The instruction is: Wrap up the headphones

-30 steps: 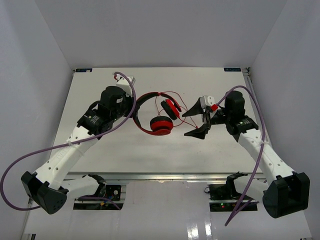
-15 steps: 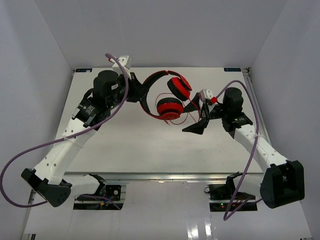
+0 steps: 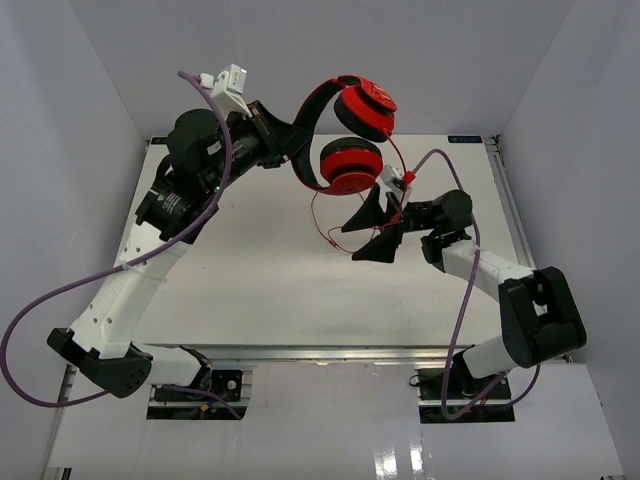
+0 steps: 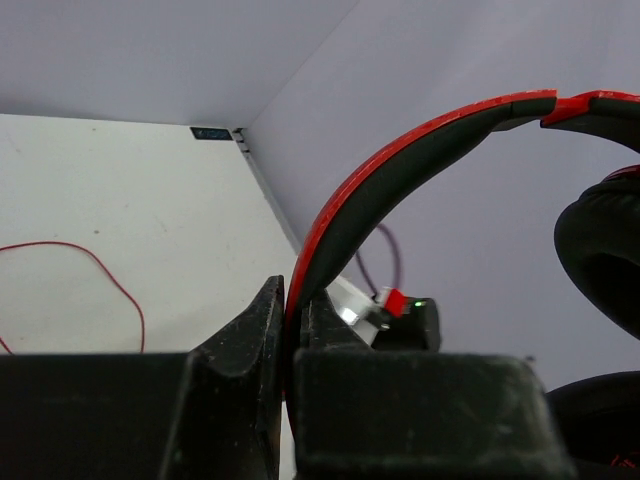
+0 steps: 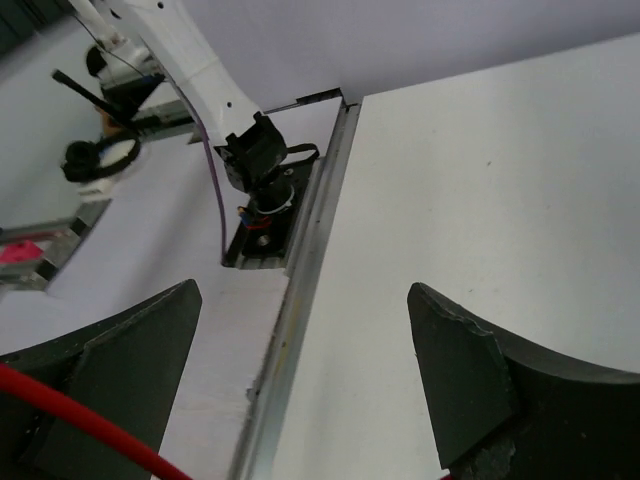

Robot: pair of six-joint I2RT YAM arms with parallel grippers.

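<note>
top external first: the left gripper [image 3: 288,158] is clamped on the band of the headphones [image 3: 350,163] and holds them up off the table [image 3: 250,280], toward 12 o'clock, band arching up, both cups hanging at its 3 o'clock. the thin red cable [image 3: 314,210] drops from the cups, running roughly 12 to 6. the right gripper [image 3: 372,232] waits wide open and holding nothing, the cable just at its 9 o'clock. that arm is clearly the nearer one for a catch, likely the next step of the wrap. left wrist view confirms the pinch, jaws tight on the band's edge, but not where the cable ends. right wrist view adds that a red strand crosses one finger at 7 o'clock, not the gap.
</note>
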